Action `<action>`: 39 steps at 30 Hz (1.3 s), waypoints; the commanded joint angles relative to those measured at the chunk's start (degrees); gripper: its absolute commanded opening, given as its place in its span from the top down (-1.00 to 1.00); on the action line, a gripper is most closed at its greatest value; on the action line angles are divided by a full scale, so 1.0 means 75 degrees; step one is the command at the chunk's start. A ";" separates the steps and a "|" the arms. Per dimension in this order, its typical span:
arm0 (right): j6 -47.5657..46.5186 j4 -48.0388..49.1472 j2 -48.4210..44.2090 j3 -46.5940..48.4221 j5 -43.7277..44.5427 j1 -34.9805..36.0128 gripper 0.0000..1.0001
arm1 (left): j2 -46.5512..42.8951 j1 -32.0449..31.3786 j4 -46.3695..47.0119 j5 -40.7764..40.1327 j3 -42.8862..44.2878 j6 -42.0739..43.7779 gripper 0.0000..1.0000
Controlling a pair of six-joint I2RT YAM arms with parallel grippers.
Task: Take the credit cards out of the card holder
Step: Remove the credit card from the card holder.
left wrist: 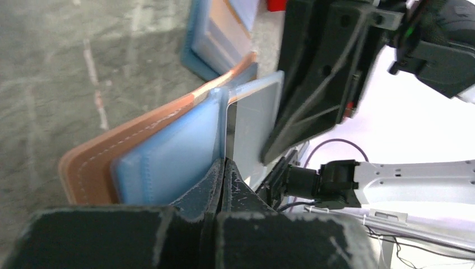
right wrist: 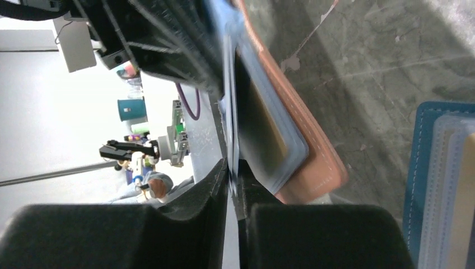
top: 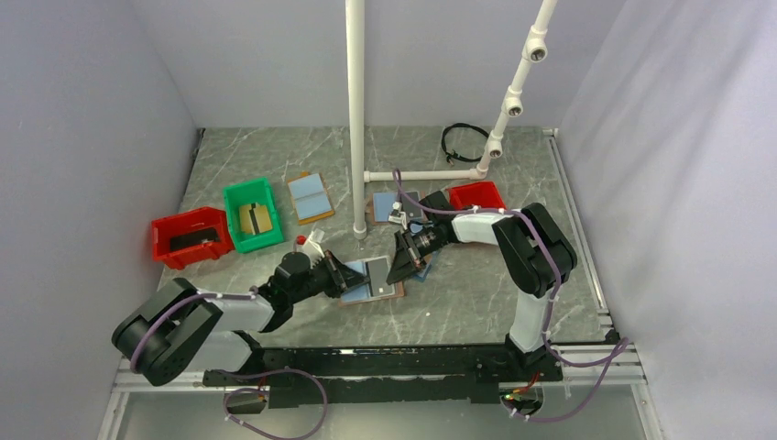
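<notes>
Top external: card holder (top: 359, 288) sits open mid-counter (top: 476, 307), long axis left-right. Left end effector (top: 341, 272) is pinching the inner edge of its dark grey half, by the fold. Right end effector (top: 401, 268) pinches that half's right edge, so the dark grey credit card (top: 381, 273) looks set to slide out leftward.

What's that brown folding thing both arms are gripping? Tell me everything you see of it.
The card holder is a flat bifold, open on the marbled grey table. It has a stitched tan, leather-like rim and light blue plastic pockets; one half shows a dark grey card. The left gripper has its jaws shut on the grey half's inner edge, by the fold, and the right gripper pinches the opposite edge.
</notes>
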 commanded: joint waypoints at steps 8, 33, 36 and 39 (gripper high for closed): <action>-0.1733 -0.1020 -0.0180 0.0712 0.0008 0.0153 0.18 | -0.1288 -0.0078 0.0242 0.0338 -0.0209 0.0992 1.00; -0.3512 -0.2203 -0.0123 0.1084 0.0809 0.0017 -0.08 | -0.3175 0.0105 -0.2011 0.0878 -0.0384 0.1793 1.00; -0.3546 -0.2212 -0.0120 0.1092 0.0814 0.0043 -0.08 | -0.2821 0.0103 -0.1944 0.0939 -0.0321 0.1801 1.00; -0.3580 -0.2210 -0.0151 0.1081 0.0770 0.0049 -0.08 | -0.2590 0.0104 -0.1969 0.0922 -0.0253 0.1836 1.00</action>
